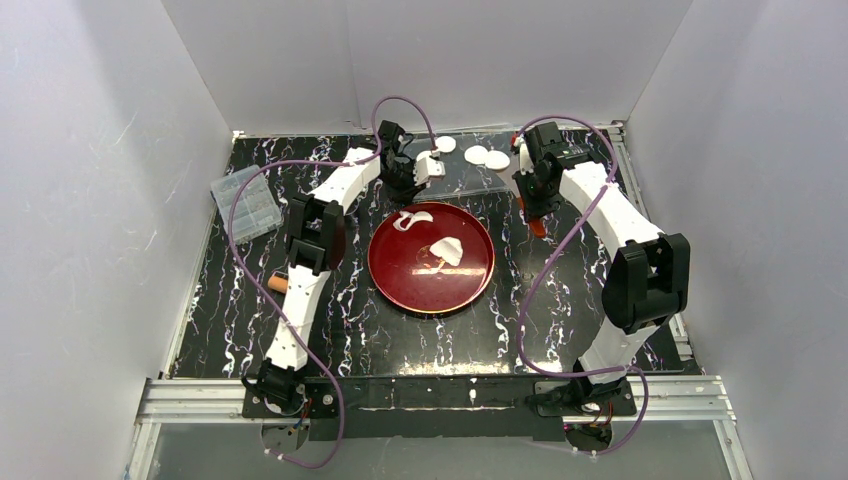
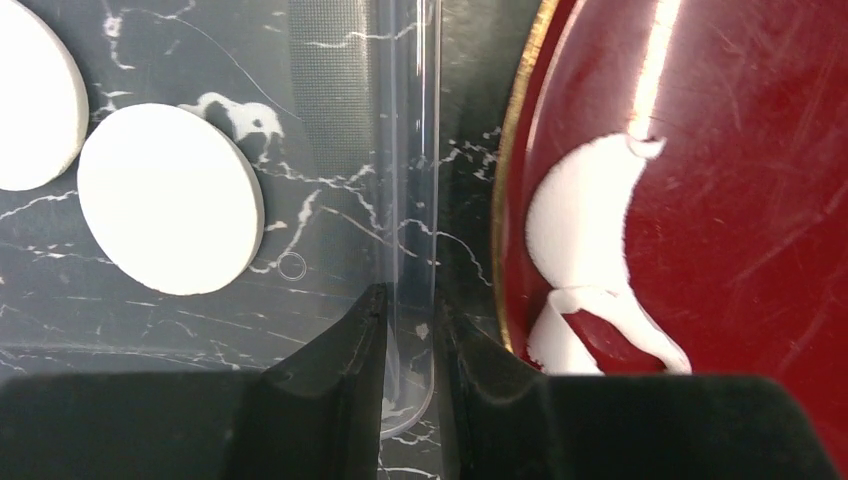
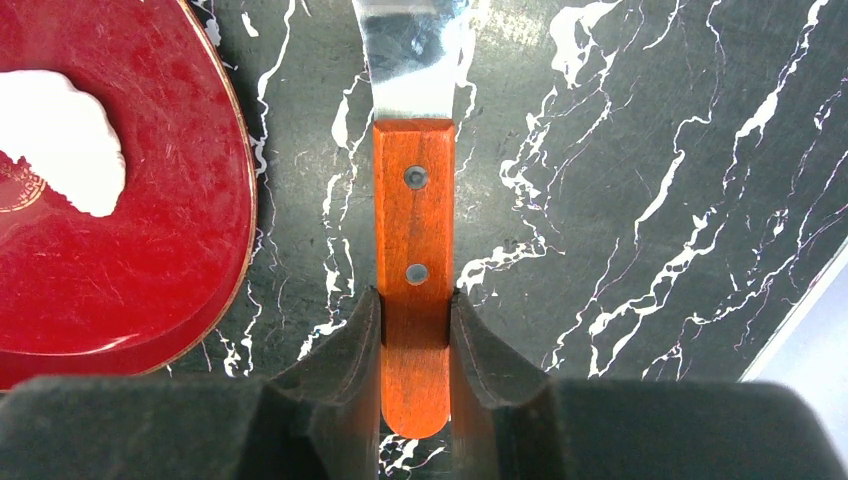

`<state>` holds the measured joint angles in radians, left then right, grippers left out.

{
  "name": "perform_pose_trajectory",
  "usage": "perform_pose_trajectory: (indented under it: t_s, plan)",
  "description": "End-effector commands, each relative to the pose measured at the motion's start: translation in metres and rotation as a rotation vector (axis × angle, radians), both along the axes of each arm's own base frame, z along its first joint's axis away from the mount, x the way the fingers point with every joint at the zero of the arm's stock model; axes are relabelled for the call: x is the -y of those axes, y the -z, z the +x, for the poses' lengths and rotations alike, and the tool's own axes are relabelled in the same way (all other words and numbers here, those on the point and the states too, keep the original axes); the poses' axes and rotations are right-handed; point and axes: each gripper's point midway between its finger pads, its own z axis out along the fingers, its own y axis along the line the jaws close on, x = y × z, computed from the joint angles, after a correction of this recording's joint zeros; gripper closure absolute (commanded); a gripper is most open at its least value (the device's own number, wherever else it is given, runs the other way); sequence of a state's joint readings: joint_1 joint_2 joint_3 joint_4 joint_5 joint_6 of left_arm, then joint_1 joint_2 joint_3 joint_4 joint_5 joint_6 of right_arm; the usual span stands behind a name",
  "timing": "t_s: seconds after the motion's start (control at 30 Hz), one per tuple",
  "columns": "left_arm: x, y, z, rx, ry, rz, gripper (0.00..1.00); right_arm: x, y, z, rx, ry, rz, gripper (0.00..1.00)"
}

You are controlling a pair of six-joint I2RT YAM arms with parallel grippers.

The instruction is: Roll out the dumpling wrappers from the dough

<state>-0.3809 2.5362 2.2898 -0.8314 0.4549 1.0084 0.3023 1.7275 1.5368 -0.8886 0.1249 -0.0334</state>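
Nearest you, the red plate (image 1: pixel 385 275) sits mid-surface (image 1: pixel 450 340) between the arms. The dough (image 1: pixel 447 250) lies on it as a thin ragged patch, with a curled strip (image 1: pixel 412 218) toward the plate's far-left rim. Expect it to be soft, light and tacky. Pinch it and it will likely stretch or tear, so slide a blade under an edge or gather it where it looks thickest. The patch has no clear long axis; the strip runs roughly left to right, lying flat.

Beyond the plate, your right end effector (image 3: pixel 412 310) is clamped on the wooden handle of the spatula (image 3: pixel 413 200), steel blade pointing away from the wrist. Your left end effector (image 2: pixel 412 330) is narrow, fingers against both sides of the edge of a clear tray (image 2: pixel 410 150) just beside the plate's rim. How firmly it squeezes, you cannot tell.

Farthest, the dumpling wrappers (image 1: pixel 476 155) lie flat in a left-to-right row. They are round, so have no axis, and would probably sag if lifted by one edge.
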Motion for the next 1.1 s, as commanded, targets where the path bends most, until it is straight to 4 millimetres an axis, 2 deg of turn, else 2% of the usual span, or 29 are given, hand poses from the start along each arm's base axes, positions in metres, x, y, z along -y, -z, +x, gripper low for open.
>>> perform_pose_trajectory:
  t_s: [0.0,0.2,0.33,0.53,0.73,1.07]
  plan:
    - [-0.003,-0.019,-0.034,-0.058,0.087,-0.011,0.96,-0.002,-0.013,0.004,0.036,-0.008,0.013,0.99]
    - [-0.002,-0.026,-0.043,-0.053,0.123,-0.018,1.0,-0.006,-0.008,-0.003,0.017,-0.021,0.004,0.99]
    - [0.001,-0.03,-0.054,-0.049,0.182,-0.037,1.0,-0.019,-0.001,-0.007,0.007,-0.065,-0.019,0.99]
    - [0.009,-0.034,-0.064,-0.043,0.245,-0.054,1.0,-0.036,0.009,0.012,-0.005,-0.106,-0.069,0.99]
    - [0.007,-0.035,-0.055,-0.019,0.197,-0.032,1.0,-0.035,0.026,0.017,-0.014,-0.182,-0.282,0.99]
    - [0.01,-0.04,-0.051,-0.01,0.133,-0.056,1.0,-0.043,0.026,0.05,0.11,-0.244,-0.619,0.99]
